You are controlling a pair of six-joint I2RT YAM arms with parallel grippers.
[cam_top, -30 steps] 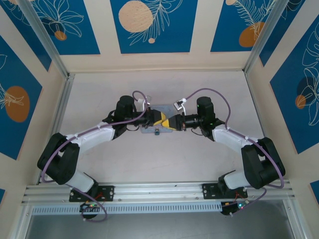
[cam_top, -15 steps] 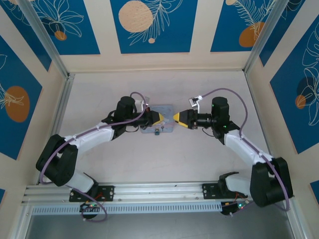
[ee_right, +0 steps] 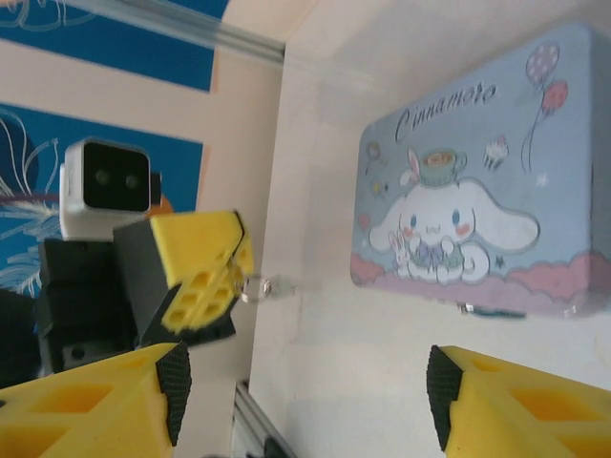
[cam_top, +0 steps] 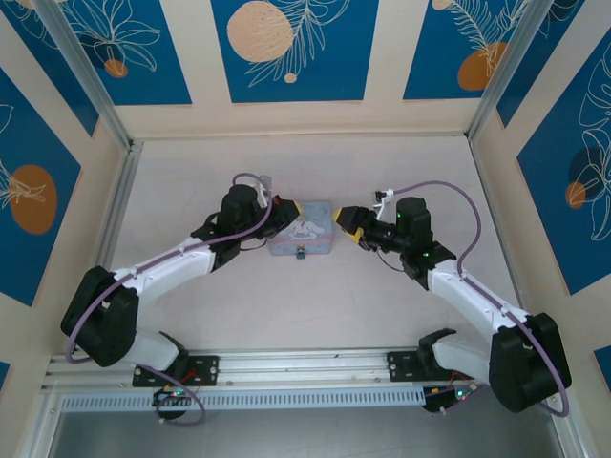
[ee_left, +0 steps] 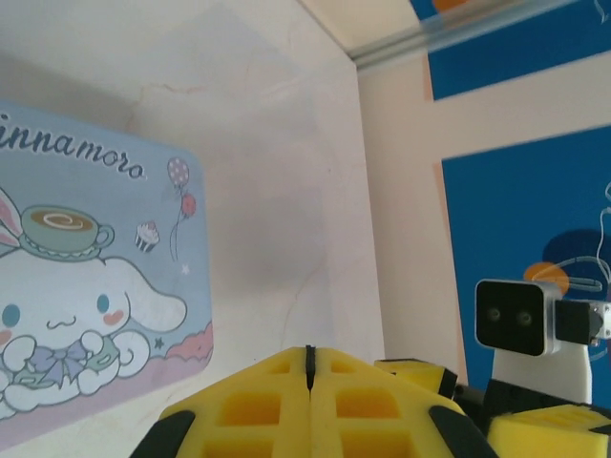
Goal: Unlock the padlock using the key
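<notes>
The left hand (ee_left: 308,382) was pinched shut on the key (ee_right: 270,284) in the air beside the tin (cam_top: 304,229) on the table (cam_top: 286,305), the right hand (ee_right: 305,391) stood wide and empty, and the padlock (cam_top: 300,252) lay against the tin's near edge.

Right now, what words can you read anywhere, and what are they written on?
"Cinnamoro": curly dark letters across the pale blue rounded-square metal tin, above its white long-eared cartoon animal.
No other text: the blue wall panels carry drawings only.
</notes>
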